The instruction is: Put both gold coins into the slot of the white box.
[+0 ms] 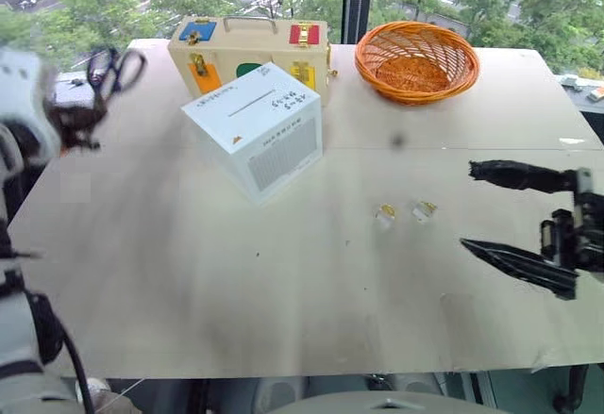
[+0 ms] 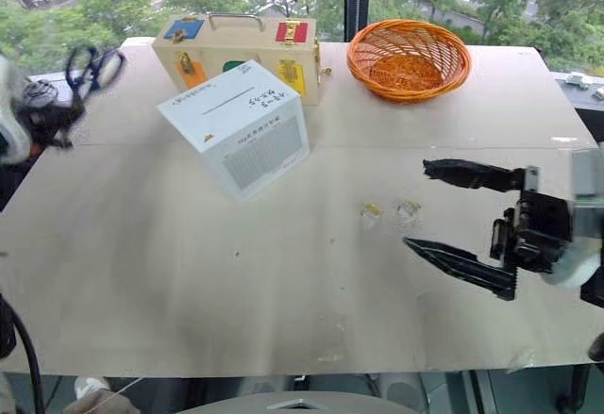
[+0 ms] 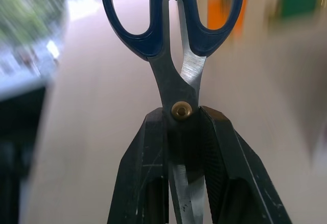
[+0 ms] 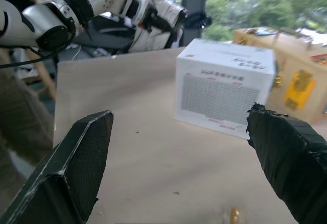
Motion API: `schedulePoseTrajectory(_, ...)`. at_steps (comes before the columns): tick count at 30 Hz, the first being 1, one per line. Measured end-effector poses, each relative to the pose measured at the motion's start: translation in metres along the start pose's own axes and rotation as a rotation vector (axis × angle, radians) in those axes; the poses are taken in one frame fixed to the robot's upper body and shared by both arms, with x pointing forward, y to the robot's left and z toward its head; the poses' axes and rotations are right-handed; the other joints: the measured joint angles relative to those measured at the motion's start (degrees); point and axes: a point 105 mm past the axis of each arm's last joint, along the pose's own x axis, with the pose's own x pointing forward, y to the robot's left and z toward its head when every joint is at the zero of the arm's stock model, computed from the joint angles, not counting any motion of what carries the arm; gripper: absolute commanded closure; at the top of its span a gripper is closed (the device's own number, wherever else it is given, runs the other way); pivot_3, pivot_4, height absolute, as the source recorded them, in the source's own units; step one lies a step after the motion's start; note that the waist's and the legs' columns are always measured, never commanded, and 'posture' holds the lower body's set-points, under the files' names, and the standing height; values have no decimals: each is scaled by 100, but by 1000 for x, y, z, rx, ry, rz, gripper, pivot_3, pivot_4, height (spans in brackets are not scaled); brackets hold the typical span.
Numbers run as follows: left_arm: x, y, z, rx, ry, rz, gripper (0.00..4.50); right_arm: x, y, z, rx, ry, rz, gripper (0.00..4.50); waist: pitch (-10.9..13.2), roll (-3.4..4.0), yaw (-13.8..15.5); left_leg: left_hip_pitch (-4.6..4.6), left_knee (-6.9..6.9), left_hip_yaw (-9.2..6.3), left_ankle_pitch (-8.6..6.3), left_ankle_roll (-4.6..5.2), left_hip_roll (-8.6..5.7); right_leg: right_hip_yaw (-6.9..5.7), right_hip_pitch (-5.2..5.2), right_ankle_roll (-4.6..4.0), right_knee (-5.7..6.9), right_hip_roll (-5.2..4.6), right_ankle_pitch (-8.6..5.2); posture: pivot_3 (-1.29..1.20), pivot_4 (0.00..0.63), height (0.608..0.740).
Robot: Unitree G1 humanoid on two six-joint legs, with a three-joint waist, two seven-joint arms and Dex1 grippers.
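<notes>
Fingers of the right gripper [image 2: 444, 208]: two black, textured wedges spread wide with nothing between them, pointing level across the table [image 1: 283, 282] toward the coins, presumably readied for a pickup. Left gripper [image 3: 184, 147]: black ribbed fingers clamped on the scissors [image 3: 176, 55] at the brass pivot, steel blades running back between the pads, dark blue loop handles pointing outward; held off the table's far left corner, apparently to keep it out of the working area. Gold coins [image 1: 388, 211], [image 1: 427, 208]: two tiny shiny discs lying side by side on the bare table, near the right gripper's tips and well apart from the box, neither yet delivered; each seems to sit in or against a small clear holder, though that is too small to confirm. White box [image 1: 255, 129]: cardboard cube, tilted corner-on, grey printed grid on its front, black handwriting and the thin dark slot [image 1: 251, 104] on its upward face, so coins can drop in from above. Behind it, touching or nearly so: cream wooden case [image 1: 247, 53] with coloured latches. Woven orange basket [image 1: 416, 59], round, at the far right.
</notes>
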Motion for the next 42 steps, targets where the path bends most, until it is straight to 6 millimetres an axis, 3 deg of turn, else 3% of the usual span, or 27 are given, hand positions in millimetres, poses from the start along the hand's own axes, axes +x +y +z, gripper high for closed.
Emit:
schedulePoseTrajectory(3, 0, -1, -43, -37, 110, -1, 4198, 4, -2, -4, -21, 15, 1, 0, -11, -38, 32, 0, 0, -6, 0, 0, -1, -7, 2, -1, -3, -9, 0, 0, 150, 740)
schedulePoseTrajectory(6, -6, -7, -69, -85, 164, -16, 4198, 6, -3, -9, -27, 30, -5, 0, -13, -45, 21, 2, 0, -16, 0, 0, 1, -11, 3, -11, -1, -15, -6, 0, 150, 740)
schedulePoseTrajectory(12, -15, -33, -74, -115, 138, -103, 4198, 7, -1, -11, -30, 10, -16, 0, -13, -44, 1, 16, -1, -19, 0, 0, 8, -16, 11, -24, 12, -39, -12, 0, 150, 740)
schedulePoseTrajectory(14, -18, -34, -70, -122, 110, -92, 3163, 6, 1, -13, -24, 7, -18, 0, -13, -42, -1, 19, -1, -18, 0, 0, 8, -15, 11, -24, 15, -38, -12, 0, 150, 740)
schedulePoseTrajectory(17, -23, -31, -62, -151, 46, -46, 2106, 6, 5, -17, -11, 6, -27, 0, -13, -42, -1, 18, -1, -16, 0, 0, 7, -14, 11, -22, 15, -36, -11, 0, 150, 740)
schedulePoseTrajectory(21, -37, -27, -40, -239, -94, -22, 223, 2, 8, -26, 19, 23, -33, 0, -15, -45, 1, 19, 1, -14, 0, 0, 3, -13, 14, -6, 13, -19, -1, 0, 150, 740)
schedulePoseTrajectory(24, -43, -35, -34, -249, -131, -49, 223, 0, 7, -29, 18, 34, -46, 0, -16, -42, -3, 26, 1, -12, 0, 0, 3, -11, 19, -9, 14, -18, -3, 0, 150, 740)
schedulePoseTrajectory(26, -52, -71, -19, -289, -246, -232, 223, -4, 5, -39, 35, 75, -87, 0, -17, -43, 9, 22, 2, -15, 0, 0, 4, -14, 23, -15, 11, -23, -7, 0, 150, 740)
schedulePoseTrajectory(28, -67, -128, -9, -252, -281, -503, 223, -10, -2, -49, 23, 132, -167, 0, -21, -49, 2, 21, 5, -13, 1, -1, 4, -13, 23, -24, 10, -49, -12, 0, 150, 740)
schedulePoseTrajectory(31, -78, -162, -4, -188, -273, -649, 223, -15, -10, -59, 11, 173, -242, 0, -27, -34, -2, 32, 5, -12, 1, -1, 1, -11, 29, -25, 13, -37, -12, 0, 150, 740)
schedulePoseTrajectory(34, -82, -218, -16, -99, -232, -857, 223, -20, -12, -76, 33, 227, -337, 0, -47, 8, 4, 45, 2, 3, 1, -1, -2, 8, 34, -25, 16, -10, -13, 0, 150, 740)
schedulePoseTrajectory(36, -81, -238, -23, -67, -223, -925, 223, -23, -11, -82, 42, 250, -376, 0, -49, 11, 4, 49, 2, 3, 1, -1, -3, 12, 34, -26, 18, 6, -13, 0, 150, 740)
schedulePoseTrajectory(42, -67, -253, -27, 24, -248, -982, 223, -31, 5, -95, 38, 333, -406, 0, -61, 29, 2, 57, 3, 8, 1, 0, -2, 16, 37, -26, 20, 23, -14, 0, 150, 740)
